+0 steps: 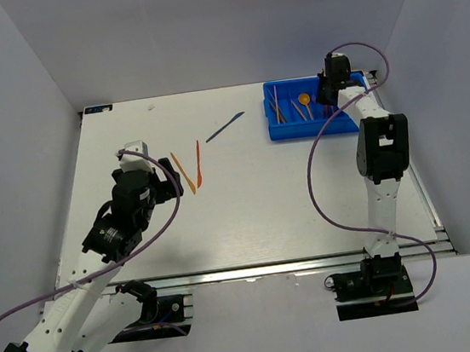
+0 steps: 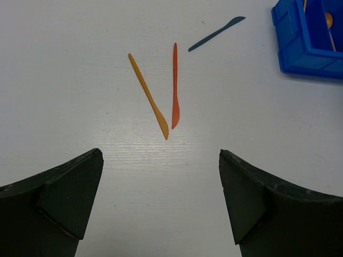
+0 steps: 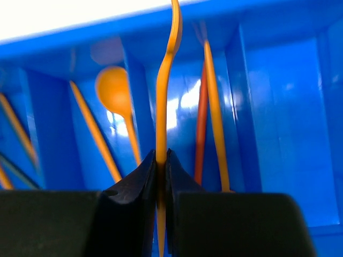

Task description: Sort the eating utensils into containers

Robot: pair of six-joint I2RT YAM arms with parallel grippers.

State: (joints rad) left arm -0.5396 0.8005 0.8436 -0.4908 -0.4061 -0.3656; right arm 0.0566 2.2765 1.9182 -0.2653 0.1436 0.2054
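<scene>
My right gripper (image 3: 161, 155) is shut on a thin orange utensil (image 3: 163, 96), seen edge-on, so its kind is unclear. It hangs over the blue tray (image 3: 278, 107), above the divider between two compartments. An orange spoon (image 3: 113, 88) and several orange and red-orange handles (image 3: 201, 123) lie inside. On the table lie an orange knife (image 2: 148, 96), a red-orange knife (image 2: 175, 85) and a dark blue knife (image 2: 216, 33). My left gripper (image 2: 161, 153) is open and holds nothing, just short of the orange knife's tip. In the top view the left gripper (image 1: 171, 179) is left of both knives.
The tray (image 1: 315, 129) stands at the table's back right, with the right gripper (image 1: 328, 92) over its right half. Grey walls close in the table on the left, back and right. The dark blue knife (image 1: 225, 126) lies between the two orange knives and the tray.
</scene>
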